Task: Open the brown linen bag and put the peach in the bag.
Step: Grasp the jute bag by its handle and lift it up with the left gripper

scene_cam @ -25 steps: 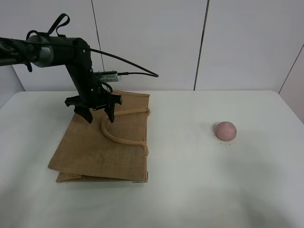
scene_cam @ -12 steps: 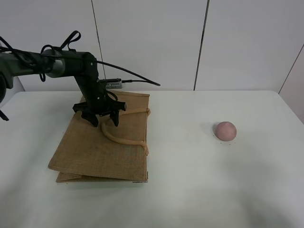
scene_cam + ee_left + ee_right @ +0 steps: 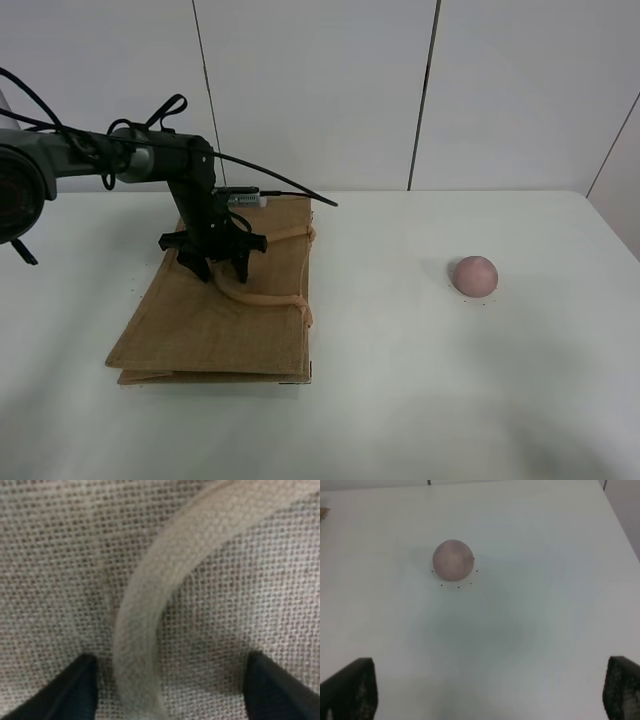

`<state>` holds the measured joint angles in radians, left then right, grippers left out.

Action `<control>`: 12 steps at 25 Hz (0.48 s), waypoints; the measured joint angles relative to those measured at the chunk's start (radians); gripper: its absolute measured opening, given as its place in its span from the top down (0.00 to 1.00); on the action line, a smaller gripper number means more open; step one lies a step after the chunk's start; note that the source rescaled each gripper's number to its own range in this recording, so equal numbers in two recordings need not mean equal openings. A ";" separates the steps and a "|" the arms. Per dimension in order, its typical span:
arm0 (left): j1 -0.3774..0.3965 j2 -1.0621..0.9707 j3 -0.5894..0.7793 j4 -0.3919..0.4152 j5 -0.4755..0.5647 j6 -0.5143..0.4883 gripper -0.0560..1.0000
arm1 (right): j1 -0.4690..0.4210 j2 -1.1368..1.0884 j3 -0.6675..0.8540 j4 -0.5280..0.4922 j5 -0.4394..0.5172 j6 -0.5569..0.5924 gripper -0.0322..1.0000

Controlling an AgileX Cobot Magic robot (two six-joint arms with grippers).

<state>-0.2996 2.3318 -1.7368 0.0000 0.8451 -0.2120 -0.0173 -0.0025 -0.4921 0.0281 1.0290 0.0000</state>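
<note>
The brown linen bag [image 3: 200, 325] lies flat and closed on the left of the white table, with its beige handle [image 3: 262, 297] looped across its top face. My left gripper [image 3: 217, 270] points down onto the bag and stands open. In the left wrist view the handle [image 3: 145, 630] runs over the coarse weave [image 3: 260, 580] between the two dark fingertips [image 3: 70, 690], which are apart from it on both sides; the left gripper [image 3: 170, 695] holds nothing. The peach [image 3: 474, 275] rests alone at the right. My right gripper [image 3: 485, 695] hovers open above the table, short of the peach [image 3: 453, 560].
The white table [image 3: 400, 380] spreads wide between the bag and the peach. Pale wall panels [image 3: 320, 90] stand behind its far edge. A black cable [image 3: 270, 180] arcs from the left arm over the back of the bag.
My left gripper has dropped and moved a little right, from above the bag's far part down onto the handle. Bag, peach and right gripper stay put.
</note>
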 joint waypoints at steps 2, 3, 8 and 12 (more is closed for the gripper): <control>0.000 0.002 -0.002 0.000 0.001 0.000 0.19 | 0.000 0.000 0.000 0.000 0.000 0.000 0.00; 0.000 0.004 -0.003 0.000 0.002 0.000 0.23 | 0.000 0.000 0.000 0.000 0.000 0.000 0.00; 0.000 0.005 -0.006 0.009 0.010 0.000 0.78 | 0.000 0.000 0.000 0.000 0.000 0.000 0.00; 0.000 0.003 -0.025 0.010 0.036 0.000 0.89 | 0.000 0.000 0.000 0.000 0.000 0.000 0.00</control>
<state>-0.2996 2.3352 -1.7615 0.0101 0.8813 -0.2120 -0.0173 -0.0025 -0.4921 0.0277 1.0290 0.0000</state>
